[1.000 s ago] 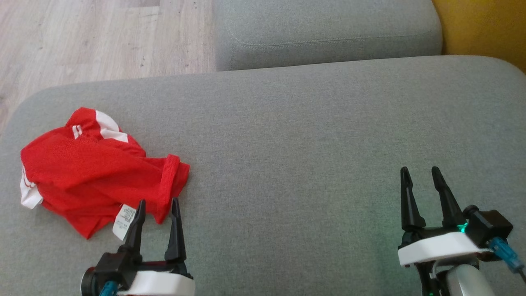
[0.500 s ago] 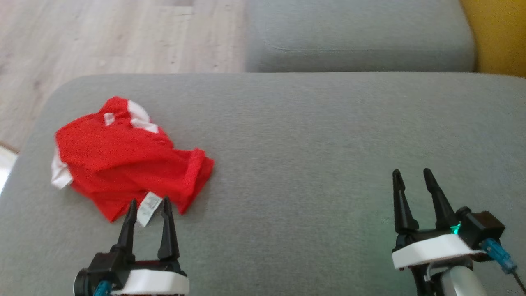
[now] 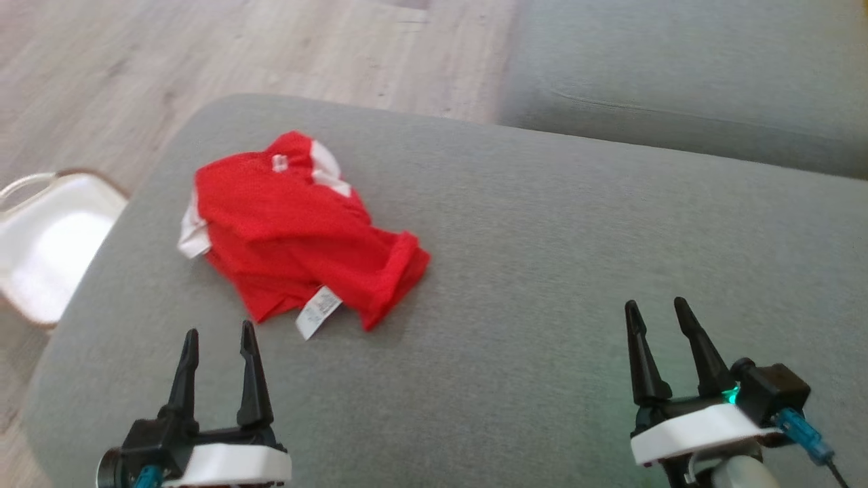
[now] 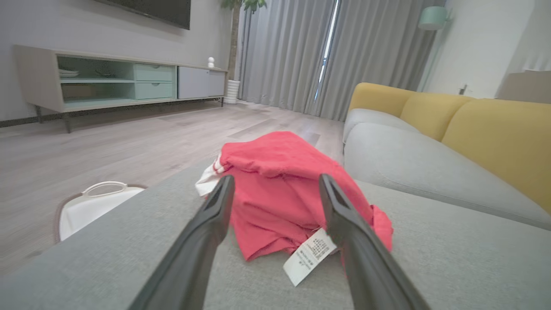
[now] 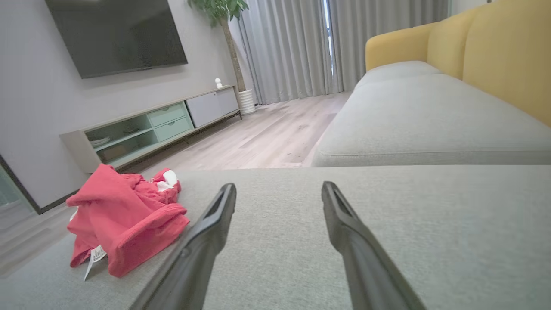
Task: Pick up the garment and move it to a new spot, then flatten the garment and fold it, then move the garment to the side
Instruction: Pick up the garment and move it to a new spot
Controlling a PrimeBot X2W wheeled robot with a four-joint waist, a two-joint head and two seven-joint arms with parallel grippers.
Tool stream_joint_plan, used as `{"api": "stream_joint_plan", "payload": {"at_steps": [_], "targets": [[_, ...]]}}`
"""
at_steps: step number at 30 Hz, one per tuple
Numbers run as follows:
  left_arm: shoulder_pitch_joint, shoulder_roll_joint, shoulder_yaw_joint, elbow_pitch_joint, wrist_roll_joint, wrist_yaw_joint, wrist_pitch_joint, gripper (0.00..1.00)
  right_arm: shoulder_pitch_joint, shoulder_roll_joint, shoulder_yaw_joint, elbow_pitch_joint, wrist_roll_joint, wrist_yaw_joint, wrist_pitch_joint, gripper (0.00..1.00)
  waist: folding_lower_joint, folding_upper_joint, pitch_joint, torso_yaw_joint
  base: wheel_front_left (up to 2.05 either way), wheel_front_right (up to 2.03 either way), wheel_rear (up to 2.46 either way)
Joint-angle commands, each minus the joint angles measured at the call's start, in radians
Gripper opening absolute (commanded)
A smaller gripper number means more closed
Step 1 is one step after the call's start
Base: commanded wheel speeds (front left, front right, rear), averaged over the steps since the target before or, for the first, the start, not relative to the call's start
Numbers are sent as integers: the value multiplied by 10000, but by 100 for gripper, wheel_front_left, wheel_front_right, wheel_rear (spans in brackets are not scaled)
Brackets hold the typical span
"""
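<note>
A crumpled red garment [image 3: 298,230] with white trim and a white care label [image 3: 318,312] lies on the grey sofa cushion [image 3: 542,257], toward its left end. My left gripper [image 3: 217,335] hovers open just short of the garment's near edge, nothing between its fingers. In the left wrist view the garment [image 4: 280,185] sits straight ahead between the spread fingers [image 4: 206,224]. My right gripper [image 3: 656,308] stands open and empty over bare cushion far to the right. From the right wrist view the garment [image 5: 125,215] lies off to the left.
A white basket [image 3: 47,237] stands on the wooden floor [image 3: 203,47] beside the cushion's left end. A second grey seat cushion [image 3: 678,81] lies beyond, with yellow backrests [image 4: 495,137]. A TV cabinet [image 4: 107,82] stands across the room.
The head camera has swung left, shifting the whole picture right and bringing the white basket into view. Both grippers stay open; the left one now sits further back from the garment's edge.
</note>
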Motion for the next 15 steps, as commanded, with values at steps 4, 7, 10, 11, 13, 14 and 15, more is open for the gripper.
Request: {"api": "stream_joint_plan", "payload": {"at_steps": [4,7,10,11,13,14,15], "targets": [[-208,26,456,-425,155,-51,-80,100,-297,-85,435,-300,138,-7,-111,100,0,0,28,629,0,0,0],[-195,26,542,-479,159,-61,-80,100,-315,-85,596,-290,165,-7,-111,100,0,0,52,808,0,0,0],[-176,26,604,-509,170,-85,-80,100,-332,-85,656,-283,192,-7,-111,100,0,0,73,921,0,0,0],[-172,26,622,-513,175,-93,-80,100,-333,-85,676,-280,203,-7,-111,100,0,0,77,945,0,0,0],[-170,26,653,-519,183,-102,-80,100,-335,-85,705,-278,215,-7,-111,100,0,0,89,979,0,0,0],[-173,26,674,-523,185,-105,-80,100,-339,-85,714,-277,216,-7,-111,100,0,0,97,986,0,0,0],[-180,26,701,-522,187,-117,-80,100,-342,-85,722,-277,216,-7,-111,100,0,0,102,989,0,0,0]]}}
